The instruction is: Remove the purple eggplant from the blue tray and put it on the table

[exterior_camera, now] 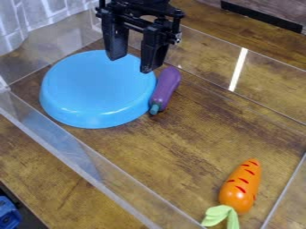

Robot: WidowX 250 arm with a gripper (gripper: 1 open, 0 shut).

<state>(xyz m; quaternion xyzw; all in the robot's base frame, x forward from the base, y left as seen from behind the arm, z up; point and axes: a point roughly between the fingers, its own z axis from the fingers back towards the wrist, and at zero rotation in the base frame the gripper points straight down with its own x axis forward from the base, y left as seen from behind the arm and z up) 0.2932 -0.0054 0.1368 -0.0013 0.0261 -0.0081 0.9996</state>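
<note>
The glossy purple toy eggplant [164, 89] lies on the brown wood-grain table [227, 134], touching the round light-blue plastic tray's [89, 89] rim; the black gripper [132, 54] hangs above, jaws apart, holding nothing.

I see my gripper [134, 55] hanging with fingers parted over the blue tray [89, 89] at upper left; the purple eggplant [164, 89] lies on the table [216, 134] against its right rim.

arm cut off at top edge | fingers [149, 54] hide blue tray [89, 89] far rim | carrot leaves [217, 217] cropped at bottom
</note>
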